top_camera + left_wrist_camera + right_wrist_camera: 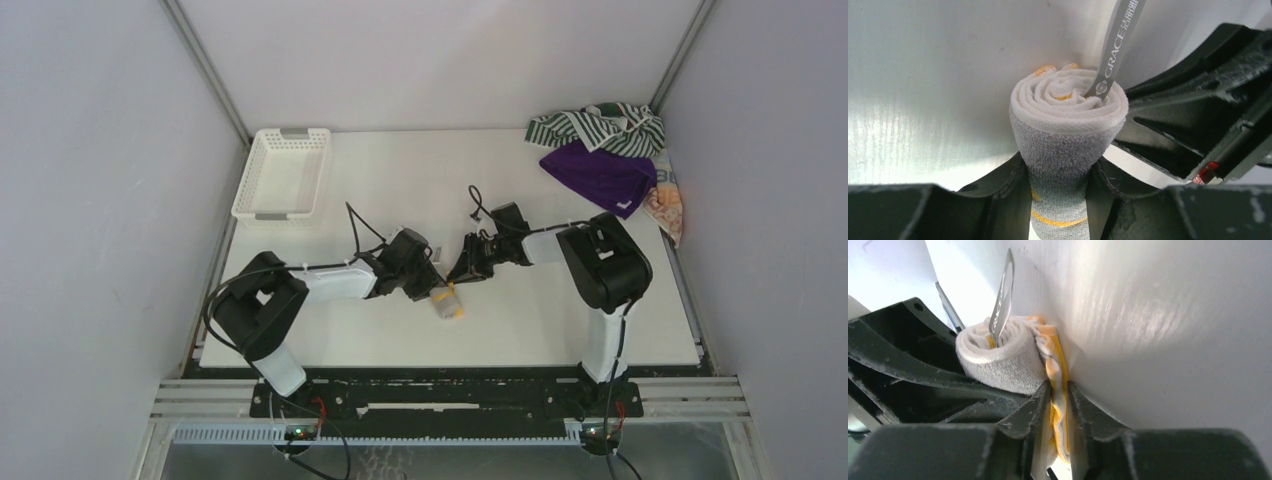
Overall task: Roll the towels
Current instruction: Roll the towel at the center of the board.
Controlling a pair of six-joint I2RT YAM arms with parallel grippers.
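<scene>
Rolled yellow-and-white towel at near-centre of table, both arms on it.
Roll's body clamped between fingers of left end effector; right end effector pinches its loose yellow edge. From the spiral's centre juts a grey label. Three other towels heaped in far right corner.

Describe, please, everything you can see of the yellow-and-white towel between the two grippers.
The yellow-and-white towel is soft terry cloth, wound into a tight spiral roll, white outside with thin yellow stripes. A grey label printed GRACE sticks out of its centre. It lies on the white table, near the front middle. The left gripper is shut around the roll; the right gripper pinches its loose yellow-edged tail.
</scene>
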